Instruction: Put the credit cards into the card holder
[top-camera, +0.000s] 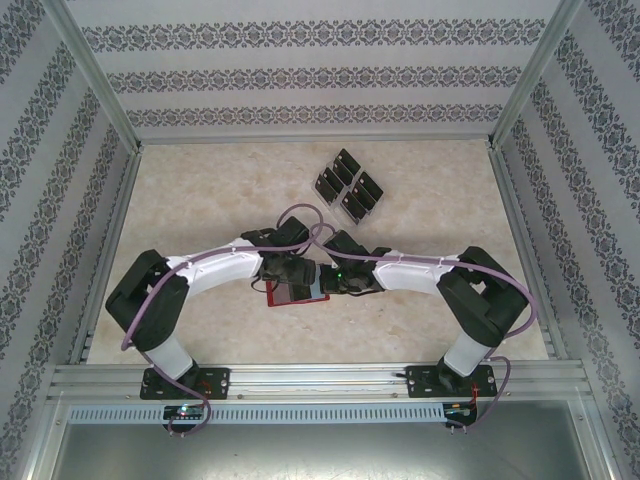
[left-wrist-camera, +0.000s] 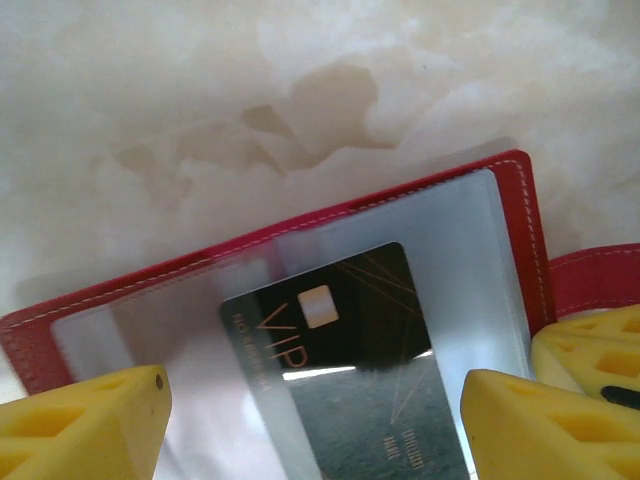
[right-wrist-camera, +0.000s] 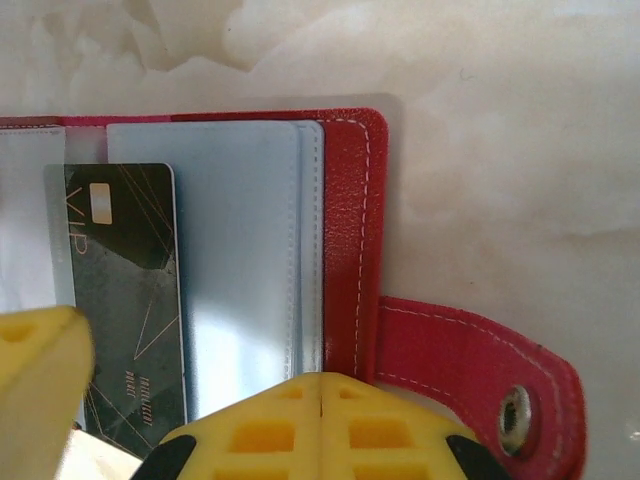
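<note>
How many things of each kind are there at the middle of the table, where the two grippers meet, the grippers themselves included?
Red card holder: 1
Black credit card inside it: 1
Grippers: 2, the left gripper and the right gripper
Total: 4

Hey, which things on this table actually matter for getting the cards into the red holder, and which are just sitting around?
Part of the job:
- red card holder, lying open
- black VIP card lying in it
- spare black cards at the back of the table

Just lying about:
- clear rack holding those spares
- purple cables on the arms
</note>
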